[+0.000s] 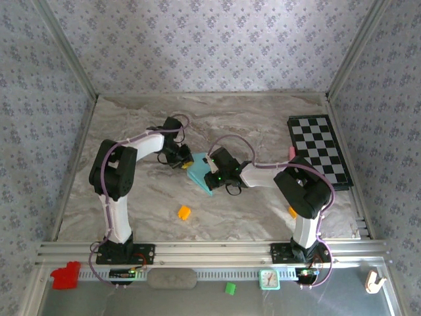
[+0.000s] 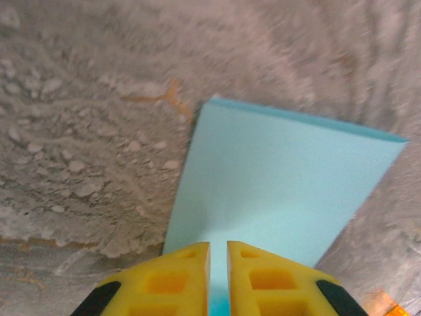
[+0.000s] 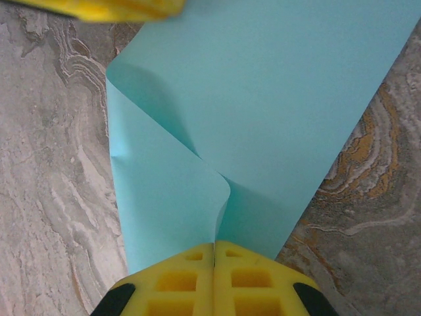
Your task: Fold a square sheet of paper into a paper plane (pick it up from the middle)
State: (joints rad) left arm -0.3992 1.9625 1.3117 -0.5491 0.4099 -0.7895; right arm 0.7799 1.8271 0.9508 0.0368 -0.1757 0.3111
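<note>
The square sheet of paper (image 1: 199, 175) is teal-blue and lies partly folded on the marbled table between my two grippers. My right gripper (image 1: 213, 167) is shut on it. In the right wrist view its fingertips (image 3: 214, 247) pinch a raised, curled fold of the sheet (image 3: 263, 99). My left gripper (image 1: 183, 160) is at the sheet's far-left end. In the left wrist view its yellow jaws (image 2: 218, 253) stand a narrow gap apart over the paper (image 2: 276, 184), with teal showing through the gap. A yellow finger (image 3: 99, 6) of the left gripper shows at the top of the right wrist view.
An orange cube (image 1: 183, 212) lies on the table in front of the paper. A black-and-white checkered board (image 1: 320, 153) sits at the right edge. A second orange piece (image 1: 291, 211) is by the right arm. Patterned walls enclose three sides of the table.
</note>
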